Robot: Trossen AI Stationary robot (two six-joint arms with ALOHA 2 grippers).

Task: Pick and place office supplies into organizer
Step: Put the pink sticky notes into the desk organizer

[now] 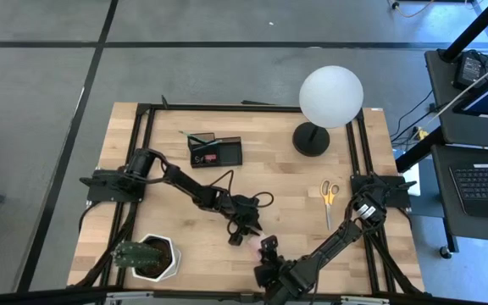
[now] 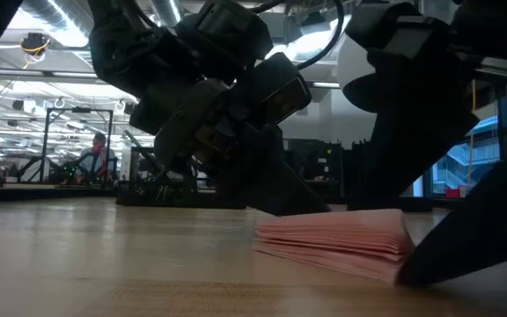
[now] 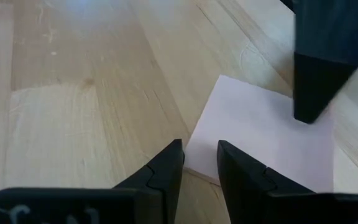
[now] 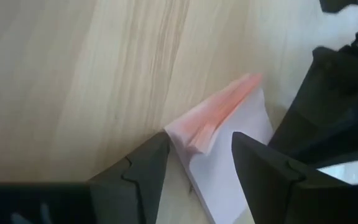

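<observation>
We see the pink sticky-note pad (image 1: 253, 243) lying flat on the light wooden tabletop (image 1: 269, 182) near its front edge. The left gripper (image 1: 246, 235) rests on the table at one edge, fingers (image 3: 166, 174) slightly parted, holding nothing. The right gripper (image 4: 194, 163) straddles a lifted corner of the pad, its fingers (image 4: 143, 169) spread. The black rectangular organizer (image 1: 215, 151) stands near the back edge.
</observation>
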